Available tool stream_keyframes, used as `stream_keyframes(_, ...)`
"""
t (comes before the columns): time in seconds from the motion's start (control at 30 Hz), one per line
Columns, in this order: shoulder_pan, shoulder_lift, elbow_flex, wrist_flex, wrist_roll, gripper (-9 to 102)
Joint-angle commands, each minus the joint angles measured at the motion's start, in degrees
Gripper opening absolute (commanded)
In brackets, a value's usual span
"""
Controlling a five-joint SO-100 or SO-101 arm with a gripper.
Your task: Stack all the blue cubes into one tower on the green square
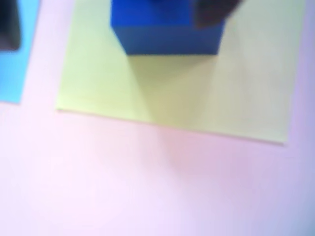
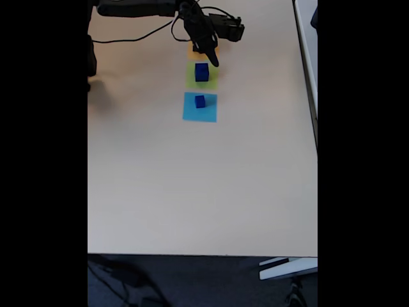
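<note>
A blue cube (image 2: 202, 71) sits on the green square (image 2: 193, 82); the smallest cube (image 2: 200, 101) waits on the light-blue square (image 2: 199, 114). Jaws are open; whether they are moving cannot be told. Risk: the lowering gripper (image 2: 213, 61) could nudge the seated cube off-centre.

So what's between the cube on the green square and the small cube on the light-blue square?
In the fixed view, nothing: green square edge, bare table, then light-blue square.

My table (image 2: 192, 192) is a broad, pale beige top that takes even, soft light with a warmer tint toward its far left corner. Below its near edge I see dark floor (image 2: 192, 281) with a black cable (image 2: 118, 275) trailing across it, and a light grey piece (image 2: 287, 268) juts in at lower right. A second pale surface (image 2: 308, 38) runs alongside my table's right edge.
</note>
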Motion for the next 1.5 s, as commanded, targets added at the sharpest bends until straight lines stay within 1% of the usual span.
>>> stream_keyframes(0.0,0.4,3.6,-3.8,0.1,-0.9,18)
stream_keyframes(0.27,4.6,5.4,-1.6,1.1,-4.7,21)
stream_keyframes(0.7,11.1,7.6,5.5,-0.1,-10.6,20)
stream_keyframes(0.83,12.3,7.7,7.6,-1.3,-11.8,20)
stream_keyframes(1.2,13.0,7.0,15.1,-9.5,-12.9,20)
stream_keyframes(1.47,14.1,6.9,17.4,-11.2,-13.8,19)
